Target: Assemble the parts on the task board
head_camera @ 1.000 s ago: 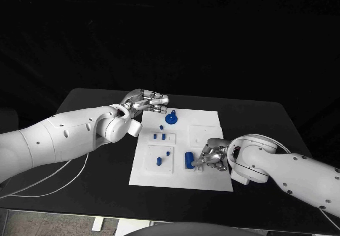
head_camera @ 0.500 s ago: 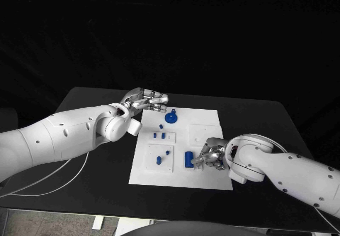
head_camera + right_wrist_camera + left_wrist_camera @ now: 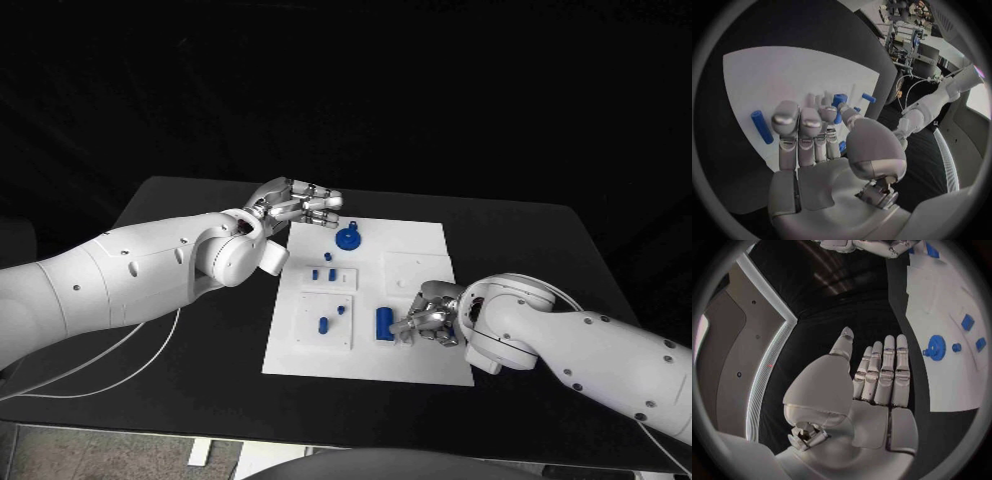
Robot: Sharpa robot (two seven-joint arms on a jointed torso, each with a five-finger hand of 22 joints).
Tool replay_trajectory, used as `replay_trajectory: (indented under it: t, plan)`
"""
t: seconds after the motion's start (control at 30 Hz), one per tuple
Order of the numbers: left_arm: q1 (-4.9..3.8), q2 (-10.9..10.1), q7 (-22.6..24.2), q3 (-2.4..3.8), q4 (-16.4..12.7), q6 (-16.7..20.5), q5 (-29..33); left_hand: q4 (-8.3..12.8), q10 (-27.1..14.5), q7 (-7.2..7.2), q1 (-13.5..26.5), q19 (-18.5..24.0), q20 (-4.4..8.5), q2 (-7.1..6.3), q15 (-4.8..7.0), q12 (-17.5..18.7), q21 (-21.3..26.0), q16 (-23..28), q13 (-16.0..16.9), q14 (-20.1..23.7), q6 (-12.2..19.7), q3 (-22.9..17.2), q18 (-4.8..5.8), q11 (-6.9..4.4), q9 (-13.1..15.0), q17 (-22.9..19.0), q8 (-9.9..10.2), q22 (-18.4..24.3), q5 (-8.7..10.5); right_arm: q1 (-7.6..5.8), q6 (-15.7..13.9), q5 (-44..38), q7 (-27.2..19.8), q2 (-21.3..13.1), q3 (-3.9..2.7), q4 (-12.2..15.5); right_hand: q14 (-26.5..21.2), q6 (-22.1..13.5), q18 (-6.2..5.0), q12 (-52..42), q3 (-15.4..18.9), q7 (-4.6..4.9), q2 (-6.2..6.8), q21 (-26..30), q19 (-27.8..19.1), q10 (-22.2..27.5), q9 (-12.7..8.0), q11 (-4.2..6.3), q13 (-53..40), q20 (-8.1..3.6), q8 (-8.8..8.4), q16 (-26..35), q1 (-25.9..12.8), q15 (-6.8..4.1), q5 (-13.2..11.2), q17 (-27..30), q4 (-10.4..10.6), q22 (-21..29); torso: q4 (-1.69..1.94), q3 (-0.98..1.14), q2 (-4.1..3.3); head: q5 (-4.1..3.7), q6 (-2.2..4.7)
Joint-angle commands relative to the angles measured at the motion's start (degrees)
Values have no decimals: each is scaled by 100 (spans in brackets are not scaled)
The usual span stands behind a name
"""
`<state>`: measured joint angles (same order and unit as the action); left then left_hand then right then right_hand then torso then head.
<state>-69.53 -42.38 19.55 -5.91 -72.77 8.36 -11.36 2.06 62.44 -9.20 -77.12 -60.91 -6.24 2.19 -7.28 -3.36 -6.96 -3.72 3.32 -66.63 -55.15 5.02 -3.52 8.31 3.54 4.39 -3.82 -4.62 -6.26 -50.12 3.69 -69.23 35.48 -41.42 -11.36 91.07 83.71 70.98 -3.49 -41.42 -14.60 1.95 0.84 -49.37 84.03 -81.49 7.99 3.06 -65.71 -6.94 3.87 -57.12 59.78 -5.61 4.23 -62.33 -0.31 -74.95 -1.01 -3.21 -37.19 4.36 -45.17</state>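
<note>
The white task board (image 3: 418, 245) lies mid-table. On it are a round blue part (image 3: 348, 239), small blue pegs (image 3: 330, 274) and a blue cylinder (image 3: 385, 323). My right hand (image 3: 433, 318) hovers well above the board's near right part, just right of the cylinder, fingers curled. In the right wrist view the cylinder shows on the board beyond the thumb and fingers (image 3: 811, 125). My left hand (image 3: 299, 206) hovers at the board's far left corner, fingers (image 3: 882, 367) straight and holding nothing.
Two more small blue pieces (image 3: 330, 318) lie on the raised square at the board's near left. Bare black table (image 3: 188, 300) surrounds the board on all sides. My left forearm (image 3: 159, 270) lies across the table's left part.
My right hand has shifted very slightly beside the cylinder. The left hand and the parts on the board have not moved.
</note>
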Motion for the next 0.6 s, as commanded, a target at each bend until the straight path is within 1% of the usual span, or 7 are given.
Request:
replay_trajectory:
  t: [0.03, 0.07, 0.2, 0.33, 0.37, 0.47, 0.6]
  plan:
    - [2, 6, 54, 4, -6, -76, -9, -27, -44, 1, 41, 13, -23, 0, 2, -15, -32, 21, 7, 54, 19, -5, -96, -9, 3, 4, -11, 6, -12, 14, -233, 32, -156, -75, -5, 53, -4, -83, 69, -35, 56, 21, 91, 1, 242, 6, 4, -18, -30, -4, -24, -11, 12, -9, -43, 2, 43, -616, -6, 4, 4, -9, 9]
    - [2, 5, 57, 4, -6, -77, -9, -27, -44, 1, 41, 13, -23, 0, 2, -15, -32, 21, 7, 54, 19, -5, -96, -9, 3, 4, -11, 6, -12, 14, -259, 50, -187, -109, -38, 81, 1, -156, 61, -41, 78, 46, 140, 2, 244, 0, 1, -31, -31, 4, -22, -32, 20, 1, -69, -9, 115, -617, -6, 6, 2, -18, 9]
    - [2, -8, 65, 4, -5, -82, -9, -27, -44, 1, 41, 13, -23, 0, 2, -15, -32, 21, 7, 54, 19, -5, -96, -9, 3, 4, -11, 6, -12, 15, -260, 92, -249, -265, -268, 182, -7, -282, 40, 38, 121, 87, 231, 5, 242, 2, 3, -60, 106, 25, -22, -48, 79, 18, -105, -17, 269, -617, -9, 10, 1, -64, 24]
    - [2, -27, 71, 4, -4, -74, -9, -25, -46, 2, 43, 14, -25, -4, 1, -14, -31, 22, 7, 55, 19, -2, -95, -9, 3, 4, -11, 6, -9, 14, -43, 120, -174, -492, -527, 227, -14, -355, 36, 41, 143, 114, 280, 32, 235, 27, -9, -73, 140, 28, -27, -28, 94, 22, -132, 0, 306, -611, -27, -10, 17, -92, 21]
    - [2, -30, 73, 4, -6, -73, -9, -25, -46, 2, 43, 14, -25, -4, 1, -14, -31, 22, 7, 55, 19, -2, -95, -9, 3, 4, -11, 6, -9, 13, 34, 128, -145, -533, -569, 221, -22, -424, 35, 67, 173, 136, 304, 58, 229, 41, -31, -81, 155, 24, -35, -4, 67, 20, -145, 16, 329, -605, -19, -11, 15, -109, 21]
    - [2, -49, 85, 4, -17, -66, -9, -25, -46, 2, 43, 14, -25, -4, 1, -14, -31, 22, 7, 55, 19, -2, -95, -9, 3, 4, -11, 6, -9, 11, 302, 147, -50, -638, -676, 155, -19, -479, 48, 94, 331, 151, 273, 91, 223, 58, -126, -82, 180, 12, -15, 39, 142, 16, -146, 29, 401, -598, -32, -12, 16, -127, 17]
    - [3, -77, 88, 4, -17, -58, -9, -19, -44, 3, 42, 12, -24, -7, 1, -14, -32, 21, 6, 57, 8, -3, -97, -8, 4, 4, -12, 6, -13, 10, 699, 73, 79, -732, -744, 46, -15, -356, 52, 91, 253, 113, 221, 101, 224, 61, -115, -68, 184, 19, -1, 41, 303, 17, -136, 28, 283, -598, -53, 6, 14, -165, 17]
